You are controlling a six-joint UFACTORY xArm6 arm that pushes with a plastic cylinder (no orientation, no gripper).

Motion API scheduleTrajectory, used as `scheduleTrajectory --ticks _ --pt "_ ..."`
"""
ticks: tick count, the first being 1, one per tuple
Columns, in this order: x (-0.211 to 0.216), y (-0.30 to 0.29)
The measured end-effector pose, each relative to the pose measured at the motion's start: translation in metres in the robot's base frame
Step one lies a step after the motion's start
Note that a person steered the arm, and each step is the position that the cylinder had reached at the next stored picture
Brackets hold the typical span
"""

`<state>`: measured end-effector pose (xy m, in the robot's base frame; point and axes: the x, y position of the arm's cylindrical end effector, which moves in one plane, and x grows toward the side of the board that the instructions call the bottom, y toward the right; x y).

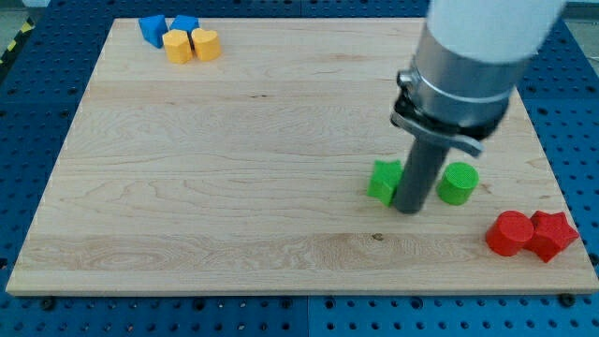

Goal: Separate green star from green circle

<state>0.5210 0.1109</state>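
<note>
The green star (383,181) lies right of the board's centre, partly hidden behind my rod. The green circle (458,183) lies to its right, about a block's width away. My tip (410,210) rests on the board between the two, touching or nearly touching the star's right side and a short gap from the circle.
A red circle (509,233) and a red star (551,235) sit together at the board's lower right edge. Two blue blocks (153,28) (185,23) and two yellow blocks (177,46) (206,44) cluster at the top left. The arm's grey body (468,65) looms over the upper right.
</note>
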Motion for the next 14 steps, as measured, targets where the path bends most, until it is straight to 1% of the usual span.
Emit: scheduleTrajectory --ticks 2,3,4,5,6,8,9,10,11,12,13,14 --pt "-0.084 -0.035" --pt "-0.100 -0.047" --pt "-0.093 -0.047" --pt "-0.092 -0.073" --pt "-0.088 -0.131" --pt "-0.037 -0.262" --pt "-0.035 -0.254" --pt "-0.011 -0.254" --pt "0.007 -0.279" --pt "0.014 -0.283" --pt "0.015 -0.324" --pt "0.024 -0.333"
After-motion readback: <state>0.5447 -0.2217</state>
